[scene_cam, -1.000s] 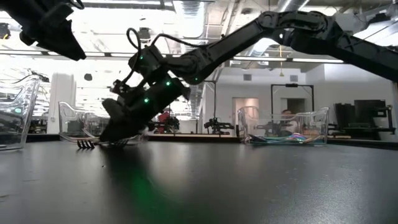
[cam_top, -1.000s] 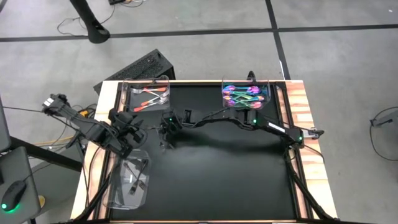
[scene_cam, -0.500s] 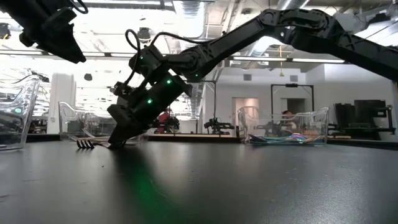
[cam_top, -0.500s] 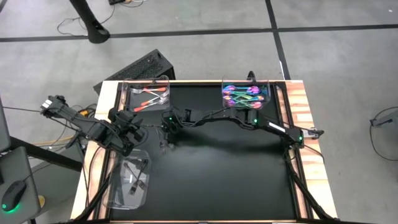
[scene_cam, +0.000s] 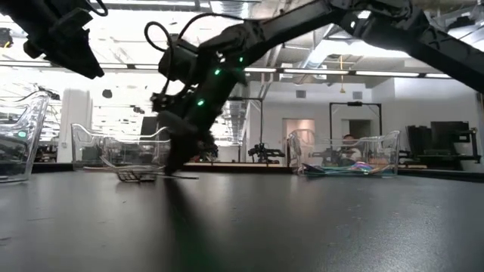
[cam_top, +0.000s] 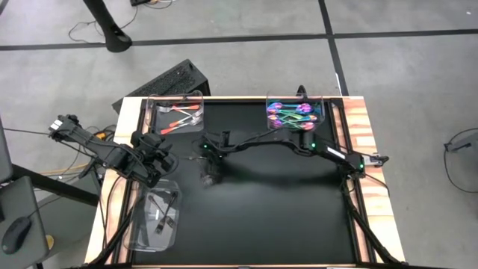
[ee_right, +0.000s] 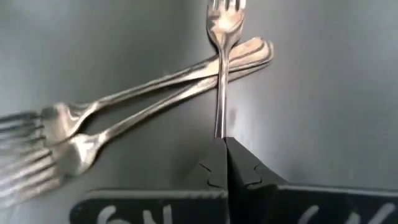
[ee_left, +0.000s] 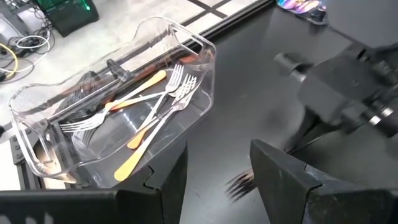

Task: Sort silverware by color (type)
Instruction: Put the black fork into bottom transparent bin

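From above, we are reaching our right gripper down to the bench. At bench level, its jaws are touching down. In the right wrist view they are pinching shut on a silver fork that is crossing two others. Our left gripper is waiting, jaws apart, empty. Next, we judge, comes lifting it toward the clear tray.

Right gripper over black table
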